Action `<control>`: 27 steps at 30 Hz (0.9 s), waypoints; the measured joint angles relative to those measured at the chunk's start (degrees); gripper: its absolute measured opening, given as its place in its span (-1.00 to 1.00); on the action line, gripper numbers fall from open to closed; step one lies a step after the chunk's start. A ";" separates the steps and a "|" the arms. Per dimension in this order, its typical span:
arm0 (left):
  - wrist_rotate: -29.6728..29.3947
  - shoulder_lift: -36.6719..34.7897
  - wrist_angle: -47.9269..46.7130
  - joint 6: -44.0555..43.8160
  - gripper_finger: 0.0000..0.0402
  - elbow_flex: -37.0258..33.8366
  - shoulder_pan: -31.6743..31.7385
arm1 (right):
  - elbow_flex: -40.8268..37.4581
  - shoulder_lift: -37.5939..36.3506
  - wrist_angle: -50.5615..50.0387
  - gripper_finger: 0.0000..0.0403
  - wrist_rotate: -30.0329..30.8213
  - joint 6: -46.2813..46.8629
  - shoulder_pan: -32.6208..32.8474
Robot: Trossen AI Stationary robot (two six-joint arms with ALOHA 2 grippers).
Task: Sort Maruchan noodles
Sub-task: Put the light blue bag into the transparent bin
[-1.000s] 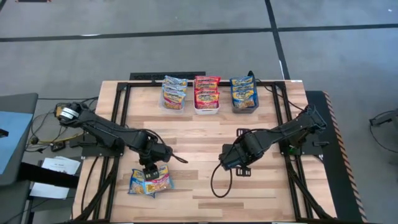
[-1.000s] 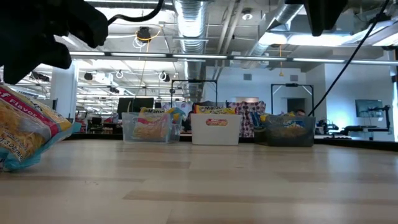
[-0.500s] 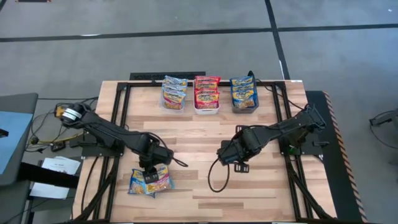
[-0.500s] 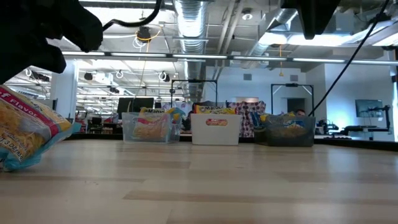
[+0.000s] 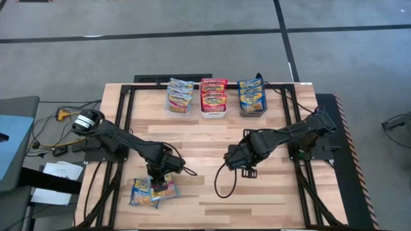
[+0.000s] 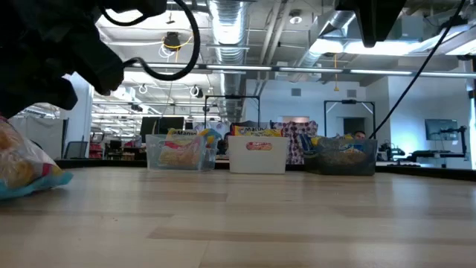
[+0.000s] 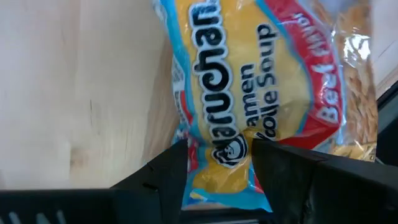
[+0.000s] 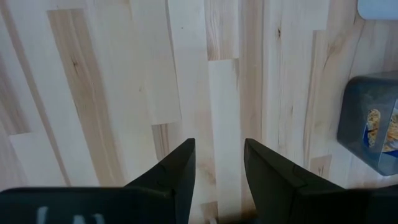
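Near the table's (image 5: 212, 138) front-left corner: two crinkly plastic Maruchan packets (image 5: 146, 191) lie overlapping on the pale butcher-block planks. My left gripper (image 5: 159, 184) is down on them, fingers (image 7: 168, 171) straddling the glossy yellow packet (image 7: 249, 93) with blue trim; a red band on it reads "Beef". Logo "Maruchan", then "Ramen Noodle Soup". Whether I am squeezing it I cannot tell. Back edge: clear bin (image 5: 178, 96), white bin (image 5: 213, 97), grey bin (image 5: 252, 96), each holding packets. My right gripper (image 5: 232, 160) hovers mid-table, fingers (image 8: 177, 171) parted, holding nothing.
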 joint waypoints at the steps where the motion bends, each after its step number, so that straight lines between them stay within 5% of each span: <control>1: -0.29 0.00 0.24 0.52 -0.20 0.00 -0.02 | 0.00 0.00 -0.01 -0.21 0.00 0.00 -0.20; 13: -3.83 -0.04 2.90 0.46 -0.95 -0.07 -0.07 | 0.00 0.00 0.01 -0.21 0.09 0.00 -2.19; 27: -11.30 -0.07 -3.78 7.12 -1.00 4.77 0.04 | 0.00 0.00 -0.68 -0.21 2.97 -0.02 -6.99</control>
